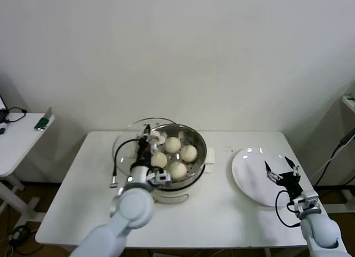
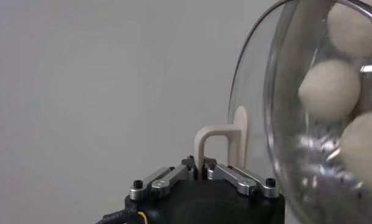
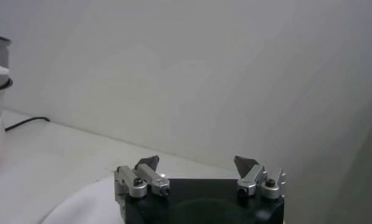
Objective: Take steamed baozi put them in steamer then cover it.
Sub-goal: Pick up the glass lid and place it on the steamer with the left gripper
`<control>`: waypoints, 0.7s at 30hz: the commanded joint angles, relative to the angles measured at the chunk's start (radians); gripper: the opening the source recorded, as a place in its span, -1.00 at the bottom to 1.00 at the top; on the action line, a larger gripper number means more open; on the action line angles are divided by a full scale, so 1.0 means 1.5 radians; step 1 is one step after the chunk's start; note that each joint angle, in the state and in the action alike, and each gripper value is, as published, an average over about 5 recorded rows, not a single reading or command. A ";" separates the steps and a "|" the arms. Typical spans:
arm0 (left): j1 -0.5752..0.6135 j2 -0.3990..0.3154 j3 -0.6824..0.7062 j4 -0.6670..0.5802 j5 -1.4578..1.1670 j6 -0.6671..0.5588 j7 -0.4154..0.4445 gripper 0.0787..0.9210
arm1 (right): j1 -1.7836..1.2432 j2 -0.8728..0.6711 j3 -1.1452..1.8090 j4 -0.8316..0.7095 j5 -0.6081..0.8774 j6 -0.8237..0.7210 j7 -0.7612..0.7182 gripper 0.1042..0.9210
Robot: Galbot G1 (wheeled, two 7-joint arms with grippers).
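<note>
Steel steamer holds four steamed baozi; plate bare.

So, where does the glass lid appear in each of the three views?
Head view: the glass lid is tilted at the steamer's left rim, held by the left gripper.
Left wrist view: lid, handle gripped.
Right wrist view: not in it.
Shared landmark: the baozi.

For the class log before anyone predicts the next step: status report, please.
Left claw shut on glass lid handle, lid tilted beside steamer. Four baozi inside, uncovered. Right claw open over empty plate.
</note>
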 commanded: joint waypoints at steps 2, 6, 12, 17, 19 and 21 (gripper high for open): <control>-0.038 -0.125 0.065 0.084 0.036 0.018 -0.009 -0.83 | -0.001 0.014 0.012 -0.005 -0.016 0.005 -0.003 0.76; -0.038 -0.136 0.063 0.109 0.032 0.010 -0.040 -0.83 | 0.004 0.021 0.012 -0.005 -0.016 0.006 -0.003 0.76; -0.039 -0.126 0.072 0.132 0.021 0.007 -0.076 -0.83 | 0.010 0.024 0.001 -0.005 -0.013 0.010 -0.003 0.76; -0.045 -0.118 0.076 0.145 0.004 0.010 -0.094 -0.83 | 0.013 0.023 -0.003 -0.005 -0.013 0.014 -0.007 0.76; -0.047 -0.118 0.076 0.149 0.002 0.009 -0.095 -0.83 | 0.012 0.024 -0.004 -0.005 -0.013 0.016 -0.012 0.76; -0.048 -0.119 0.076 0.154 0.010 0.005 -0.089 -0.83 | 0.012 0.026 -0.004 -0.012 -0.013 0.017 -0.015 0.76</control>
